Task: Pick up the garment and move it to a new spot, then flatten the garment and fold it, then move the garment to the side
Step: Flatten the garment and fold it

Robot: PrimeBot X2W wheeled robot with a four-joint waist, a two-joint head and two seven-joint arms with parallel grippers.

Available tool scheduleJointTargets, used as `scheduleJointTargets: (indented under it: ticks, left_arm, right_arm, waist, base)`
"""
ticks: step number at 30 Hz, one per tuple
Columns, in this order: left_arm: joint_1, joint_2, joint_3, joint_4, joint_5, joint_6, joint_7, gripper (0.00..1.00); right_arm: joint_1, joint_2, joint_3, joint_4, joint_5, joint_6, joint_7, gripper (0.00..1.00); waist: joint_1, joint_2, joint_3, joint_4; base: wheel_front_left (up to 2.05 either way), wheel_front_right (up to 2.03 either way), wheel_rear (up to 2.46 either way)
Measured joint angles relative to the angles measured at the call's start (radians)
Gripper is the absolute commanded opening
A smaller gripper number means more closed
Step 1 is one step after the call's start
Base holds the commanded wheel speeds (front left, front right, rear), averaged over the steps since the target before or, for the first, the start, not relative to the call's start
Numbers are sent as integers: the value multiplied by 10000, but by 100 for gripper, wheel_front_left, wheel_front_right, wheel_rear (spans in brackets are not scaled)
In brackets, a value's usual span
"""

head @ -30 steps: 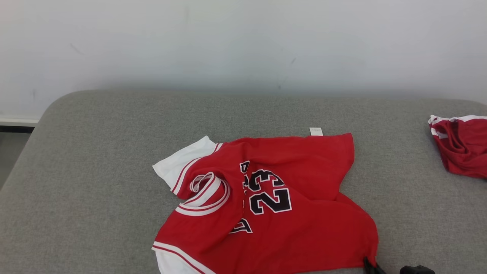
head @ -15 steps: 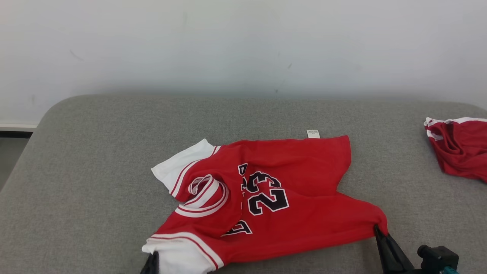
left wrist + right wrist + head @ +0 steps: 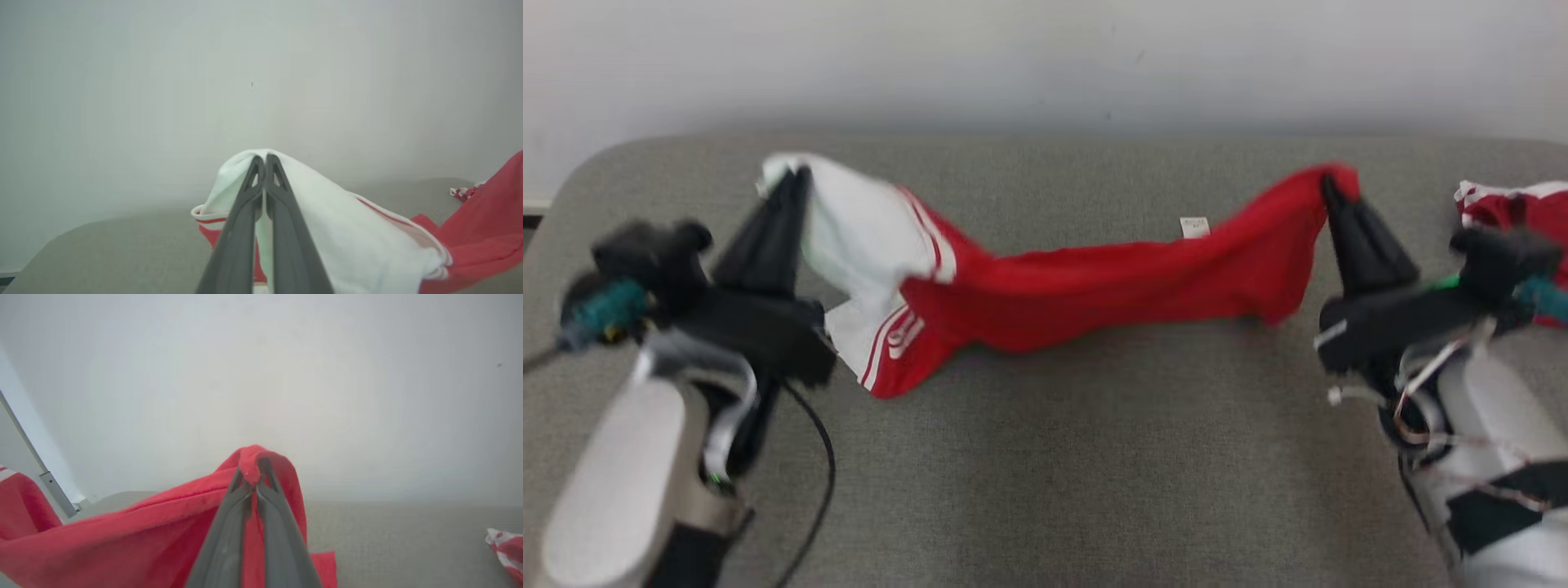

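- I have a grey fabric surface [image 3: 1045, 457] with rounded far corners spread across the head view.
- Behind it I see a plain white wall [image 3: 980, 57], lightly scuffed.
- At my right a second, crumpled red-and-white garment [image 3: 1503, 204] lies on the surface, near its far edge.

One jersey [image 3: 1094, 294], one other red garment [image 3: 1494, 206], one left end effector [image 3: 799, 175], one right end effector [image 3: 1328, 183], one cushion [image 3: 1045, 457].
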Motion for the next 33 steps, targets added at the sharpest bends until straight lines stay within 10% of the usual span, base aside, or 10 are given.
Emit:
scheduleJointTargets:
  ticks: [18, 33]
  left_arm:
    - [-11424, 834, -42, 3655, 75, -178, 848, 0]
    - [-14326, 280, -1302, 5868, -579, -242, -378, 0]
  right_arm:
    - [-11492, 69, 433, 3375, 1354, 0, 2075, 0]
    - [-14335, 58, 1394, 5070, 1465, 0, 1720, 0]
  waist:
    - [5, 2, 4121, -594]
    - [0, 0, 5588, -827]
  base:
    - [0, 0, 0]
    - [0, 0, 0]
